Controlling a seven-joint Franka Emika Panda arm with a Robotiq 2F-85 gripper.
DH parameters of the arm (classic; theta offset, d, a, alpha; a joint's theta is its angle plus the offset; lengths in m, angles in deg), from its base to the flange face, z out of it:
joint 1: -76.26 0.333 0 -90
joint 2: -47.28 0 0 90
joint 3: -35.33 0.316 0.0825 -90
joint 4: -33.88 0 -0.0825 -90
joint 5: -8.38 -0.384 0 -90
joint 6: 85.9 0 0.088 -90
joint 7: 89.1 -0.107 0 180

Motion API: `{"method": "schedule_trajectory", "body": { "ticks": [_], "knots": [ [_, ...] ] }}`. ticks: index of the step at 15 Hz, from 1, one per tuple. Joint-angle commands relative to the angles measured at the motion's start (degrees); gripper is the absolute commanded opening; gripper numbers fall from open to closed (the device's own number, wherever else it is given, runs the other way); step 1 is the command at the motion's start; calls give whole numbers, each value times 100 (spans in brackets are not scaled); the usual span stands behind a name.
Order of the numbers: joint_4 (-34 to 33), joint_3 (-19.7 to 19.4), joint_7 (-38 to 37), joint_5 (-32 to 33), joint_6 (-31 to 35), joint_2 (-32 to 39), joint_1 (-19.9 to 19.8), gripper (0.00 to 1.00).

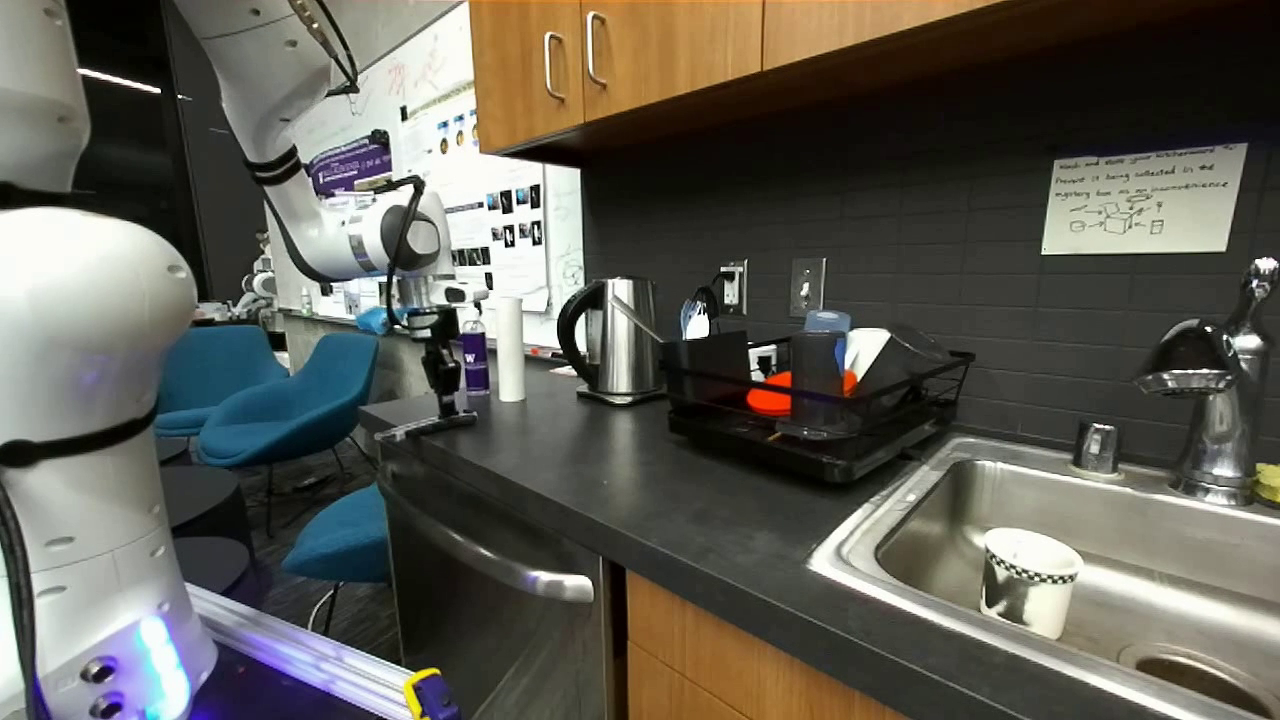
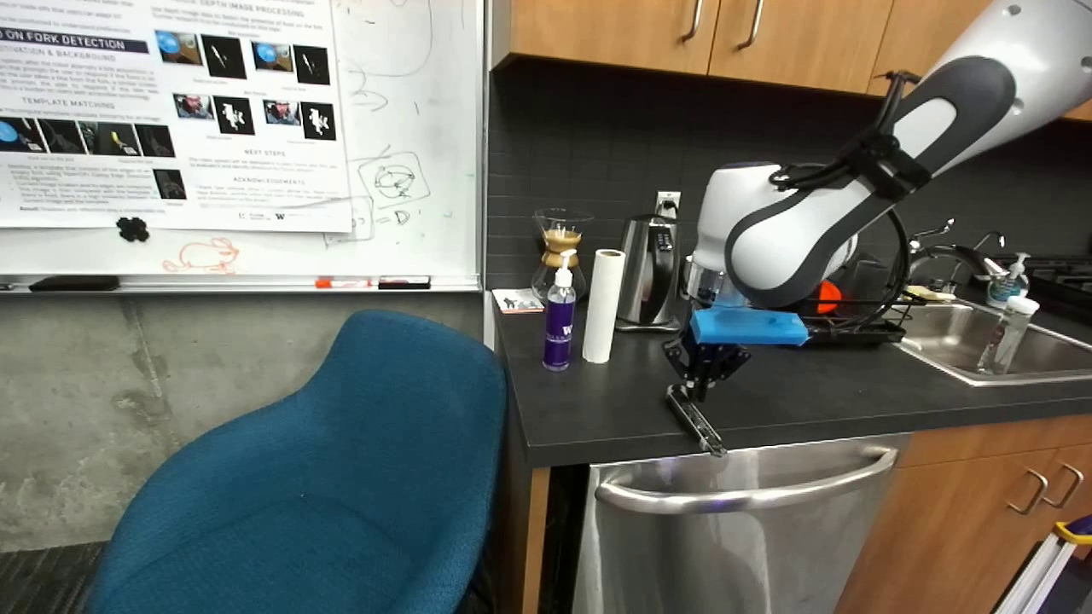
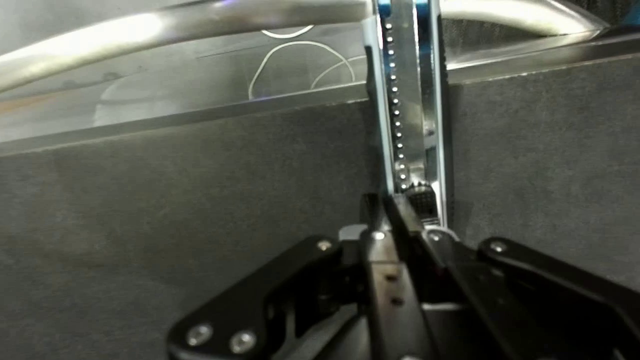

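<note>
A black two-fingered gripper [image 3: 387, 202] points down over the dark, matte counter [image 2: 836, 384], its fingers set almost together, only a narrow slit showing at the tips. They are at the far end of a long, narrow, silver-and-black metal bar [image 3: 410, 110], channel-shaped, with a row of small bright bumps inside. In the wrist view the bar's thin left wall runs to that slit; whether the tips pinch it or stand slightly parted from it, I cannot tell.

The bar reaches across the counter's front edge, its near end jutting past it, higher than the curved steel handle [image 2: 751, 501] of the stainless-steel dishwasher [image 2: 657, 554]. To the right, counter surface runs along this edge to the steel sink [image 1: 868, 520]; to the left it ends at a corner, with a blue fabric chair [image 2: 316, 477] just beyond.

Farther back on the left, a clear, purple-labelled pump bottle [image 2: 559, 328] and a slim white upright roll [image 2: 603, 307] stand side by side, with a stretch of counter between them and the bar. Behind them are a black-handled steel kettle [image 2: 636, 277] and an hourglass-shaped glass carafe [image 2: 563, 243]. A black dish rack [image 1: 760, 447] sits between kettle and sink, before the dark tiled wall [image 2: 589, 170].
</note>
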Motion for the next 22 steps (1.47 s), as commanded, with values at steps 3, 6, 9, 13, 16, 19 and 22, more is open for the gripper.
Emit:
{"method": "schedule_trajectory", "body": {
  "ticks": [3, 6, 9, 13, 16, 19, 22],
  "knots": [
    [606, 53, 625, -834, 255, -696, -197, 54],
    [836, 21, 1079, -1434, 338, -974, -228, 73],
    [1080, 7, 1481, -1995, 350, -1291, -250, 94],
    [1366, 2, 1644, -2398, 341, -1686, -307, 100],
    [1522, -55, 1875, -2593, 288, -1901, -305, 100],
    [1428, -214, 2376, -2976, 177, -1771, -227, 100],
    [1455, -384, 2917, -3315, 184, -1720, -169, 100]
  ]
}}
